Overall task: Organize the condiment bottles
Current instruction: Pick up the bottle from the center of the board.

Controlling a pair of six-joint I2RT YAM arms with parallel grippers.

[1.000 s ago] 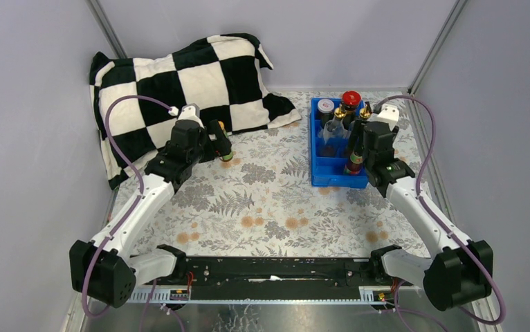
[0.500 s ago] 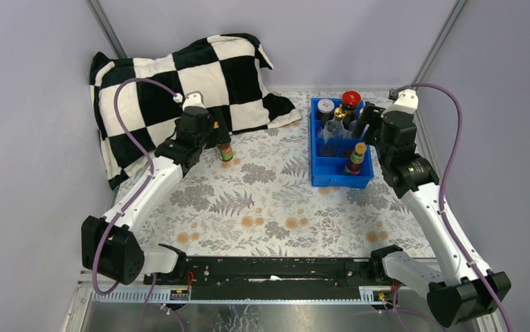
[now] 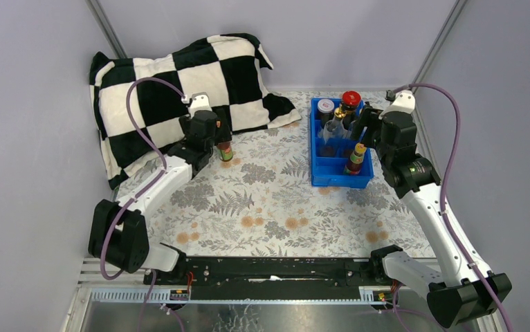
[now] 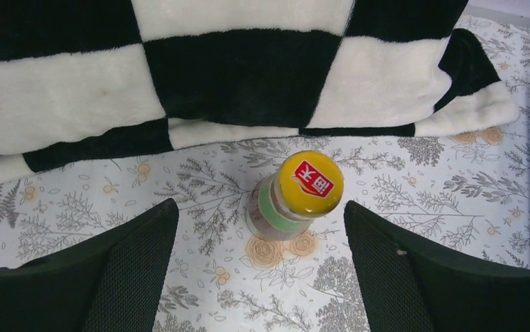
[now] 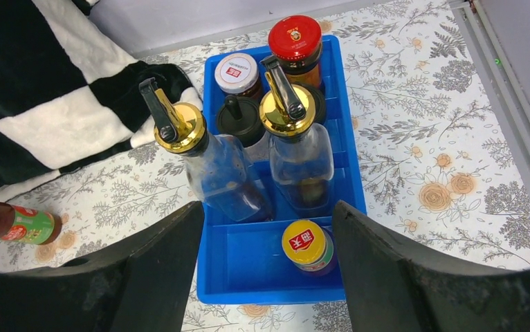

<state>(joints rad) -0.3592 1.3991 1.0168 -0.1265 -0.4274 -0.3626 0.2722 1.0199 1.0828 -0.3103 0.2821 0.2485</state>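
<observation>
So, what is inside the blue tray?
Inside the blue tray: red-lidded jar, white-lidded jar, two gold-spouted bottles, a black-capped shaker, an orange-capped bottle. The gold-spouted bottles cover whatever stands behind them.

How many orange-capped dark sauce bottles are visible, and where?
2. One bottle stands in the blue plastic divided tray's near compartment; the other bottle on the floral table by the checkered blanket, between the open left pincer.
</observation>
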